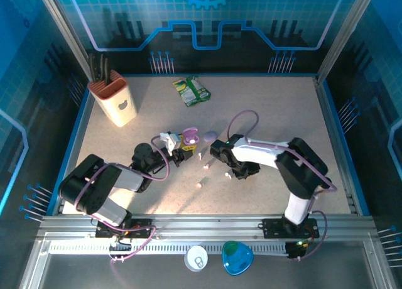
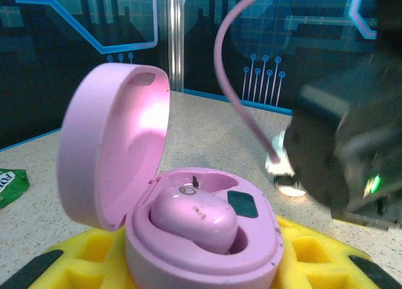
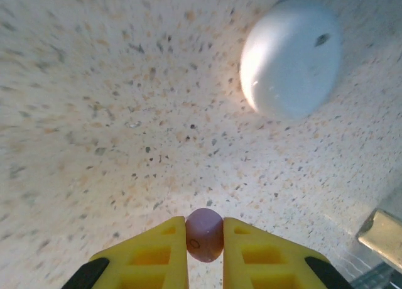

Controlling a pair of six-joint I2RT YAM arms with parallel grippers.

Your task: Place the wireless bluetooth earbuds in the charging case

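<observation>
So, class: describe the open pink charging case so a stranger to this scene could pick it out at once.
Start at the speckled table and follow the left arm to the left gripper. The pink charging case sits between its yellow fingers. Unlike the closed pale case beside it, its lid stands open and one pink earbud lies inside.

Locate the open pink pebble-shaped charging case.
The pink case sits in the left gripper, lid up, mid-table in the top view, left of the right gripper.

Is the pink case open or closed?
Open. The pink case has its lid tipped up and back, and one pink earbud sits inside the bottom half.
</observation>
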